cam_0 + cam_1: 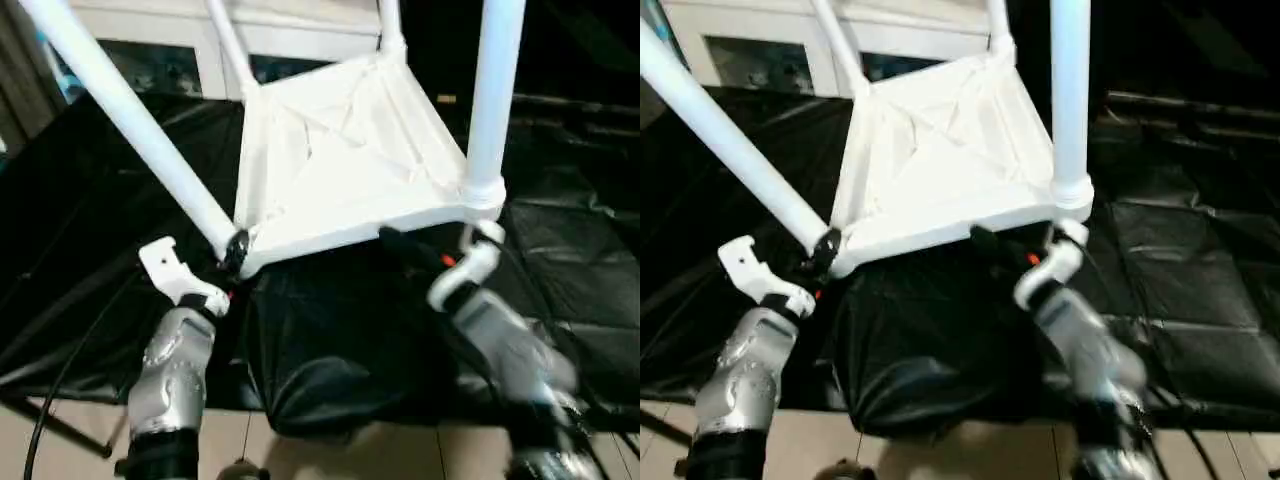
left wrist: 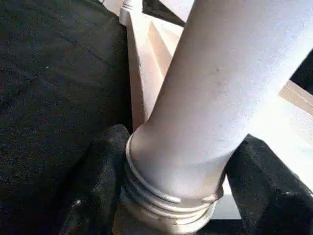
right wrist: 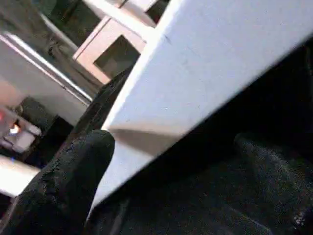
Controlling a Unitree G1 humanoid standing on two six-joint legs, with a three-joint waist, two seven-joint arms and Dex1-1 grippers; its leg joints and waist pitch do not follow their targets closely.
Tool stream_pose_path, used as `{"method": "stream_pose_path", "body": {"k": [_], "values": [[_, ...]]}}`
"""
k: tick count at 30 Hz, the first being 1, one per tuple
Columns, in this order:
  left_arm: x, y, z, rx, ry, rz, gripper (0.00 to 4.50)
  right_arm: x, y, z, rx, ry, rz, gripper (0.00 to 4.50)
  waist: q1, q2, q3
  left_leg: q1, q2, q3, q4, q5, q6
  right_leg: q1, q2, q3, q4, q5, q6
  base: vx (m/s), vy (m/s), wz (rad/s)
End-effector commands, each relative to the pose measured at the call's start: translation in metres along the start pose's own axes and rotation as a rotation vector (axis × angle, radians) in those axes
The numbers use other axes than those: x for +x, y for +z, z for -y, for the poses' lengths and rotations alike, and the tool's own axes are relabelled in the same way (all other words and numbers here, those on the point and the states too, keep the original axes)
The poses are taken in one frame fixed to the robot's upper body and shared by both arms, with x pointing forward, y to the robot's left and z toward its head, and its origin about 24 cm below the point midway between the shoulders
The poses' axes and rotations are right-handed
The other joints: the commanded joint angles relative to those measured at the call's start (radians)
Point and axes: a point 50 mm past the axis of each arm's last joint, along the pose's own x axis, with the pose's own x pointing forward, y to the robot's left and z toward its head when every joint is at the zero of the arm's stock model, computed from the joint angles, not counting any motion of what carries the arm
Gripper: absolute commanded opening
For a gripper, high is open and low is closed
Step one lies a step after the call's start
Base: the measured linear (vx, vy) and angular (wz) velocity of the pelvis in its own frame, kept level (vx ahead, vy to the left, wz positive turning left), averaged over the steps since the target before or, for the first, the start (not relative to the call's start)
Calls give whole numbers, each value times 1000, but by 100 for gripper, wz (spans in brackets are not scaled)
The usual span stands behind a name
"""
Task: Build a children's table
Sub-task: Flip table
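The white tabletop (image 1: 340, 150) lies upside down and tilted on a black sheet, ribbed underside up. All its white legs stand in the corner sockets: near-left leg (image 1: 130, 110), near-right leg (image 1: 492, 100) and two far legs (image 1: 228, 45). My left gripper (image 1: 235, 250) is shut on the near-left leg's base. In the left wrist view, black fingers (image 2: 98, 181) flank that leg (image 2: 220, 88) just above its ringed collar. My right gripper (image 1: 405, 243) is open at the tabletop's near rim beside the near-right socket. In the right wrist view, a finger (image 3: 68, 181) is beside the white rim (image 3: 210, 73).
A crinkled black sheet (image 1: 560, 250) covers the work surface and hangs over its front edge. A white glass-door cabinet (image 1: 170, 60) stands behind. Tan floor tiles (image 1: 330, 455) show below, and a black cable (image 1: 60, 390) runs beside my left forearm.
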Motion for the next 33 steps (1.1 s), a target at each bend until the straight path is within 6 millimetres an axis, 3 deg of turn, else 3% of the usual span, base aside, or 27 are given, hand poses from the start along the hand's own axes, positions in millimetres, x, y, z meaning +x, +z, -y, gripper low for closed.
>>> {"method": "stream_pose_path", "body": {"k": [1,5,10,12,15,17,18,20,23,24,26,30,33], "values": [[8,14,24,-82,-105,81,285,9,1,0,72,-19,7,450,-3,-3,-67,31,65,-22,-73,-107,12,41,-80,49,-57,25,-203,0,0,0],[7,13,26,-81,-112,74,285,25,0,-9,160,29,22,450,-11,-3,-68,31,66,-22,-73,-100,15,43,-82,48,-54,45,-212,0,0,0],[5,11,27,-78,-121,62,285,36,-1,-12,186,40,29,450,-25,-4,-66,24,66,-20,-77,-131,0,47,-82,45,-58,-10,-212,0,0,0],[4,9,28,-79,-124,54,285,43,-2,-15,203,57,31,450,-31,-3,-66,26,67,-19,-76,-143,-5,43,-82,46,-59,-25,-212,0,0,0],[3,8,28,-80,-120,51,285,53,0,-28,225,143,30,450,-40,-7,-69,16,65,-19,-73,-122,4,49,-82,44,-55,-12,-215,0,0,0],[3,8,28,-81,-114,53,285,53,0,-32,215,175,25,450,-40,-13,-69,18,63,-16,-69,-102,23,44,-79,45,-54,15,-218,0,0,0],[3,9,27,-81,-108,54,285,52,-1,-34,196,207,15,450,-37,-10,-68,25,64,-12,-66,-117,35,37,-80,47,-58,2,-225,0,0,0],[2,9,27,-80,-105,55,285,47,0,-34,155,257,0,450,-25,-8,-69,29,69,-10,-64,-94,44,36,-78,47,-54,27,-232,0,0,0],[1,9,27,-81,-102,55,285,32,4,-30,111,341,-20,450,-5,-13,-69,33,71,-10,-62,-64,59,36,-74,47,-50,66,-227,0,0,0],[1,9,26,-80,-101,55,285,28,5,-28,114,354,-23,450,-5,-13,-69,33,71,-10,-62,-64,59,36,-74,47,-50,66,-227,0,0,0],[0,9,26,-80,-100,55,285,22,9,-21,117,350,-12,450,8,-14,-67,36,71,-8,-64,-93,46,31,-77,48,-54,19,-221,0,0,0],[0,9,27,-80,-107,51,285,23,8,-16,128,311,3,450,9,-9,-63,35,70,-10,-71,-164,-2,27,-79,49,-67,-88,-200,0,0,0],[1,9,28,-78,-116,44,285,32,5,-16,136,257,5,450,8,-7,-64,35,70,-12,-72,-176,-18,26,-79,49,-66,-96,-196,0,0,0]]}}
